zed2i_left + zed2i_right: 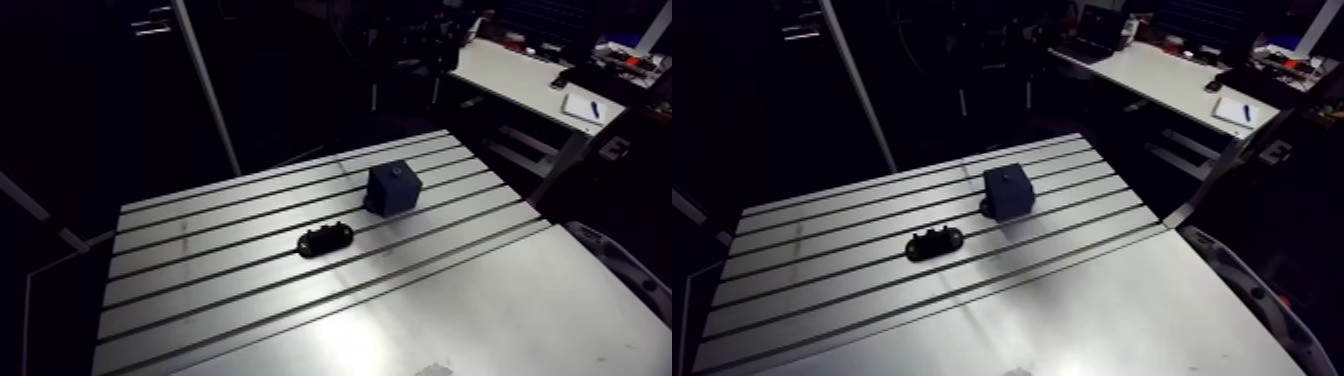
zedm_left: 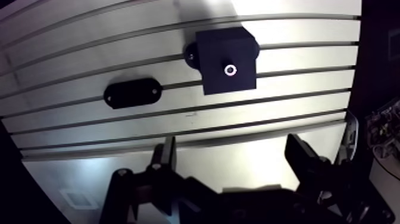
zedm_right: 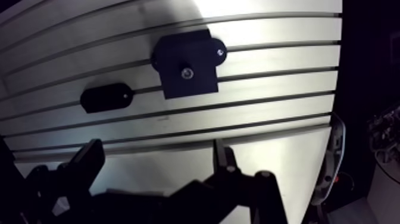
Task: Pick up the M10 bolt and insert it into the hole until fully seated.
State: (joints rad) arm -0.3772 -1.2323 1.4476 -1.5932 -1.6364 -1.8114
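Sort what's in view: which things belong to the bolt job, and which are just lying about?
Job:
- dark block, with the shiny-headed bolt standing up out of its top
- claw, open and empty

Lying about:
- black oval piece, beside the block and apart from it, role unclear
- slotted table, which bears both

No other bolt shows.
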